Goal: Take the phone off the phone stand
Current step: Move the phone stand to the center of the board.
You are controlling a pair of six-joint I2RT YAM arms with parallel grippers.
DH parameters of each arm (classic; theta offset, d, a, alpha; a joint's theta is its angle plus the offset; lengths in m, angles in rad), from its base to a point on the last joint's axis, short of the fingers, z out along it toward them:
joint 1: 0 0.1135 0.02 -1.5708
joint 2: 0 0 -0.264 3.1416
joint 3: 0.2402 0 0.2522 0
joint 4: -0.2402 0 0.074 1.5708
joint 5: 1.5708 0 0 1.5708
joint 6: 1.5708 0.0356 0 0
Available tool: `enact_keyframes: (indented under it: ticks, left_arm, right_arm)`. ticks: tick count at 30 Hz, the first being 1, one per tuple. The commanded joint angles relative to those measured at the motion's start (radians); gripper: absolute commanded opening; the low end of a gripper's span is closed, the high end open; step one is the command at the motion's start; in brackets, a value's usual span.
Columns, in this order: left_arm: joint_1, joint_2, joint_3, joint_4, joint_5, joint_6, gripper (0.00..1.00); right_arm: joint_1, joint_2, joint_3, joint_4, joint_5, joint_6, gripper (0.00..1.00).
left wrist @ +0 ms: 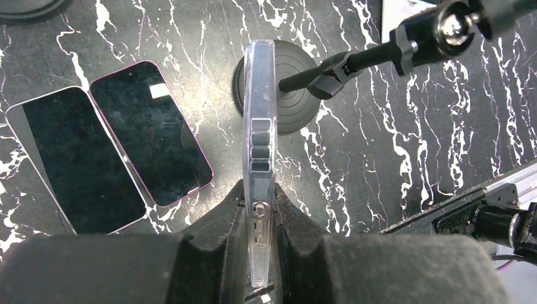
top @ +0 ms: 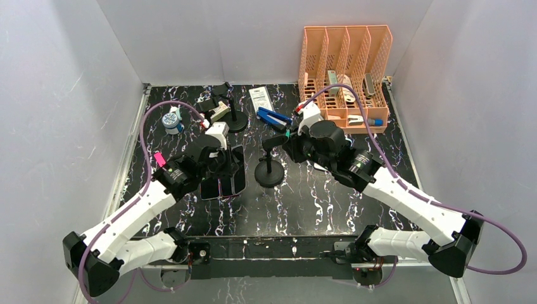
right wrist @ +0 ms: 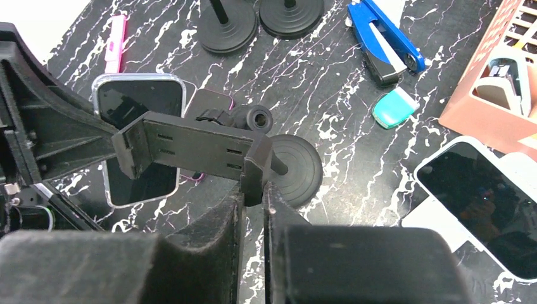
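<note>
Phone (left wrist: 259, 95), in a clear case, was grasped by one end in the left pincer (left wrist: 259, 206), which was clenched on it with a finger against each face. The left wrist view showed it edge-on with its side buttons toward the camera. It was lifted off the black marbled desk (top: 316, 202).

The right pincer (right wrist: 253, 206) was clenched on the phone stand (right wrist: 190, 149), its two fingers pinching the end lip of the flat black cradle. The phone hung just beyond that cradle on the left arm's side. In the left wrist view the stand's stalk and ball joint were apart from it. The stand's round base rested near the middle of the desk, below the cradle.

Two more phones (left wrist: 152, 133) lay flat and screen-up under the left arm, side by side, one with a pink rim and one with a pale rim. Another phone (right wrist: 481, 202) lay screen-up on something white, close to the right arm.

Nearer the far edge lay a blue stapler (right wrist: 386, 47) with a small teal object (right wrist: 396, 106) just beside it, and two further round stand bases (right wrist: 228, 25). A peach file organiser (top: 345, 69) stood in the far right corner with small items in its slots. A small blue-and-white round container (top: 171, 120) sat near the far left corner.
</note>
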State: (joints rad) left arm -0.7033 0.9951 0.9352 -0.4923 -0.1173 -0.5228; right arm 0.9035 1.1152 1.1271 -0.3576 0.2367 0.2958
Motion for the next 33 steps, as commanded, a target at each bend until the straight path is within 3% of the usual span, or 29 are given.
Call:
enact_keyframes:
  ticks: [1,4,25,33]
  left_arm:
    - [0.001,0.028,-0.017,0.081,0.018,0.008,0.00]
    - [0.002,0.070,-0.029,0.114,0.035,-0.001,0.00]
    - [0.004,0.457,-0.008,0.312,0.029,-0.172,0.00]
    - [0.038,0.526,-0.021,0.404,0.150,-0.300,0.00]
  right_arm:
    - [-0.002,-0.015,0.051,0.036,0.009,-0.019,0.14]
    - [-0.002,-0.034,0.052,0.021,0.018,-0.025,0.01]
    - [-0.002,-0.138,0.035,-0.038,0.063,-0.047,0.01]
    - [-0.002,-0.156,0.024,-0.037,0.060,-0.046,0.01]
